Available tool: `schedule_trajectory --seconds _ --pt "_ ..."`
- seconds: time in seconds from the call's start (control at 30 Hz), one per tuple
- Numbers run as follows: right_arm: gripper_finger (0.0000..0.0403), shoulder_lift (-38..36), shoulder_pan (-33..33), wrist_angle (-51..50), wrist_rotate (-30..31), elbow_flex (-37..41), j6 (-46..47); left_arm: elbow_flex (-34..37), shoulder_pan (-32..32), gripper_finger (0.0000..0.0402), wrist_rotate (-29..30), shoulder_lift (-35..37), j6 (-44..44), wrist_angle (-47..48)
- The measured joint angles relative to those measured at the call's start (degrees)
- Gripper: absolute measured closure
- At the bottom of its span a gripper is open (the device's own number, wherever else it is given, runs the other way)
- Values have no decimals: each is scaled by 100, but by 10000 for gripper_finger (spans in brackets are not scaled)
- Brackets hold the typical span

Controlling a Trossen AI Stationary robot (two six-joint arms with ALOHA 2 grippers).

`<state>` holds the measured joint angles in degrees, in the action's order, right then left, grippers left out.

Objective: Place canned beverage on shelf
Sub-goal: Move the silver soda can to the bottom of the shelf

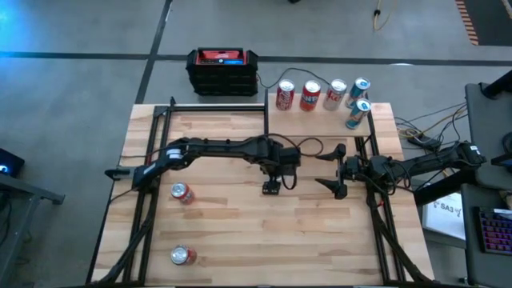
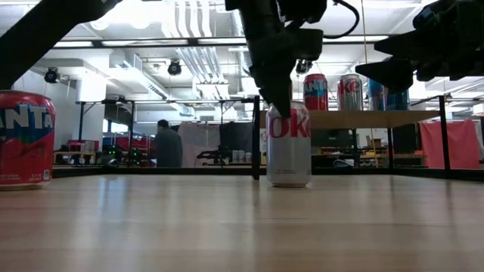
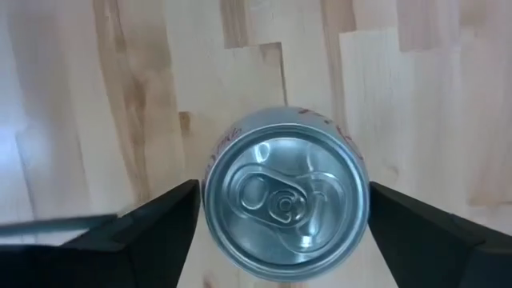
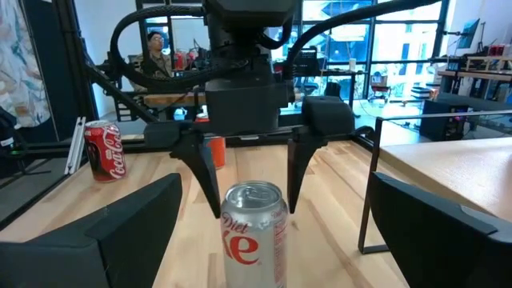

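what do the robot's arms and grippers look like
Both arms are dark, nearly black, built of jointed boxy segments. The left gripper hangs from a blocky black housing, with two flat, tapering black fingers and looping black cables above it. The right gripper looks the same, with wedge-shaped fingers. Small markings are visible.

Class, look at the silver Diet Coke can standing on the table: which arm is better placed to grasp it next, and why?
Left. Its tool hangs directly over the silver can, open, one finger on each side. The right tool waits open beside it, higher than the can and off to one side.

Grey floor (image 1: 72,88), ceiling lights (image 2: 144,15), a person (image 2: 168,145) at desks
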<state>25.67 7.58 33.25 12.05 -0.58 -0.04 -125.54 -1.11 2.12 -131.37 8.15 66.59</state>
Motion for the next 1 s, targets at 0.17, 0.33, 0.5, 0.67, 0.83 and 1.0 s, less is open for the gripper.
schedule_trajectory --seconds 0.17,0.33,0.5,0.67,0.83,1.0 --pt "19 0 1 -1 0 0 1 0 -19 86 9 0 148 63" --pt "19 0 1 -1 0 0 1 -60 -27 90 242 2 -67 223" --pt "19 0 1 1 0 0 -1 -173 -31 71 294 7 -858 397" --pt "19 0 1 1 0 0 1 -236 62 32 155 8 -1134 477" --pt "19 0 1 0 0 0 -1 -236 190 6 151 7 -1757 604" --pt "19 0 1 -1 0 0 1 -236 330 3 506 15 -2192 782"
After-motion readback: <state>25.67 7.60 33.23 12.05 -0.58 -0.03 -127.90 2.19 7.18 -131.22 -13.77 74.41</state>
